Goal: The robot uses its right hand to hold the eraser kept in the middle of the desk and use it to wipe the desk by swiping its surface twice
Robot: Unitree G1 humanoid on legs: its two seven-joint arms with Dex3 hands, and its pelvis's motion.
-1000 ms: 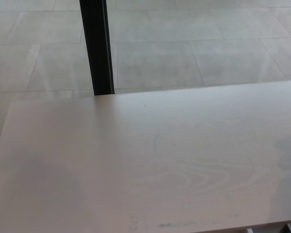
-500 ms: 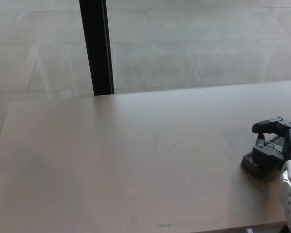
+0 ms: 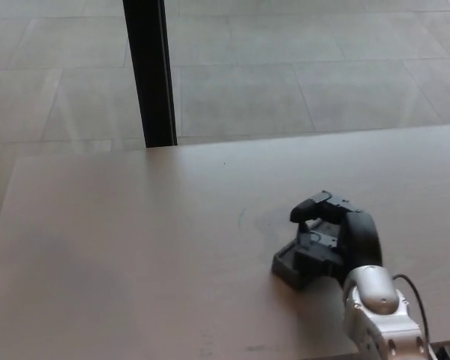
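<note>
Eraser [image 3: 294,268], a dark block, sits flat on the pale desk [image 3: 120,247] near its middle, a little toward the near edge, and the right hand [image 3: 331,240] is clamped on it: the black fingers [image 3: 315,206] arch over the top and curl down onto the block, with the thumb side hidden behind it. My reading is that a wiping stroke is under way, the block being pushed toward the robot's left. To do it well, the hand should press straight down so the whole underside stays flat on the wood, avoid tipping the leading edge, and run in a straight line across the faint curved mark [image 3: 241,219] just beyond the block, stopping short of the desk's edge before swiping again. The wrist comes in from the lower right, its silver forearm [image 3: 379,311] rising toward the camera, palm turned down and leftward. No left hand shows. A black post [image 3: 150,71] stands on the tiled floor [image 3: 285,82] behind the desk
</note>
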